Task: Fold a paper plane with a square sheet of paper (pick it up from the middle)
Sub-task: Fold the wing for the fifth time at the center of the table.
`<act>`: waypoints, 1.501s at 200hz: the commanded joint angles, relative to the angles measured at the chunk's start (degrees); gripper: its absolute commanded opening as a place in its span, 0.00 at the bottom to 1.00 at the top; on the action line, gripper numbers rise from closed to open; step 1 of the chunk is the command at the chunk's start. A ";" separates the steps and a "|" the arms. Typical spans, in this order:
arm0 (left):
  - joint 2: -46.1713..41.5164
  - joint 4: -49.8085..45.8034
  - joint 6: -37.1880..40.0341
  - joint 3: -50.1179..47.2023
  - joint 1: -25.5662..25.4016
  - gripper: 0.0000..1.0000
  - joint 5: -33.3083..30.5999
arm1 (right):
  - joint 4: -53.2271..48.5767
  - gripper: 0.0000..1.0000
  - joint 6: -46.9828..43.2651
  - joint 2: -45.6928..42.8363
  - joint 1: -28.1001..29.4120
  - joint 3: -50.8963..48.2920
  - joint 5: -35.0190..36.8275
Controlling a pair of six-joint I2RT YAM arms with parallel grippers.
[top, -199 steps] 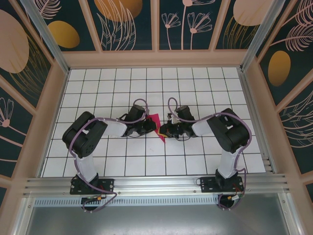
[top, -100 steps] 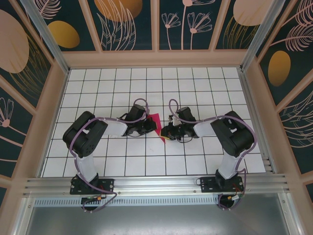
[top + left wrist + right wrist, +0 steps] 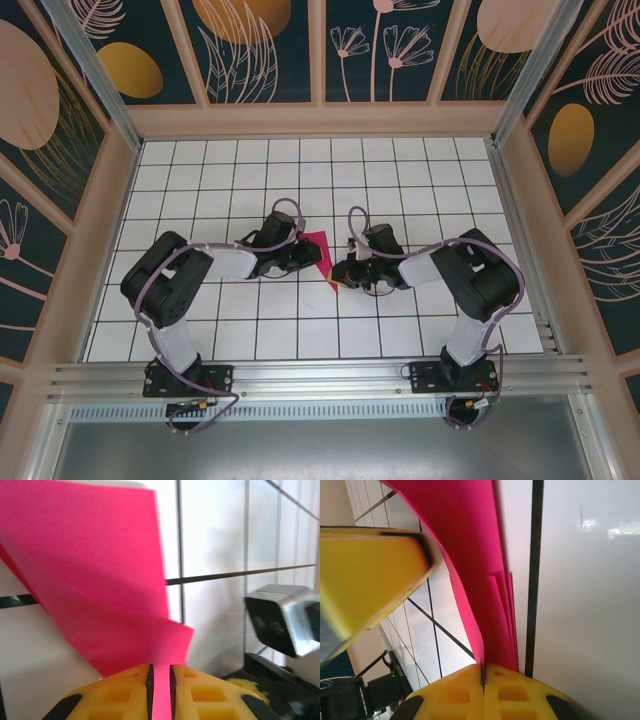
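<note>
Paper [image 3: 320, 250], a magenta creased shape with a point toward the near edge, sits at the middle of the table [image 3: 200, 330] in the top view. The left gripper [image 3: 303, 258] meets it from the left of the table's middle and the right gripper [image 3: 338, 277] from the right. This layout suggests one arm anchors each side while a fold is formed. In the left wrist view, the paper rises from between the yellow left fingers [image 3: 125, 690] and fans upward over the table's grid lines, with one folded flap curling forward. The fingers stand a narrow slit apart with paper in the slit. They do not press on it but are only loose around it. In the right wrist view, the right fingers [image 3: 520, 685] meet in a hairline seam, clamped on the paper's lower edge. Several stacked layers show there just above the table. The firm pinch probably keeps those layers aligned and the sheet lifted off the table so that a crease can be set.
</note>
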 commanded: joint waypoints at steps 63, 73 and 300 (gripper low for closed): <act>-0.35 5.94 0.06 -3.67 -2.59 0.13 2.52 | -4.91 0.00 3.53 2.09 -0.93 -2.09 2.34; 0.41 5.36 0.07 -3.27 -2.66 0.12 2.27 | -5.05 0.00 3.56 2.15 -0.94 -2.05 2.34; 10.97 -16.45 2.29 6.54 -2.86 0.07 -10.64 | -19.32 0.10 -7.28 -4.04 0.82 2.79 6.78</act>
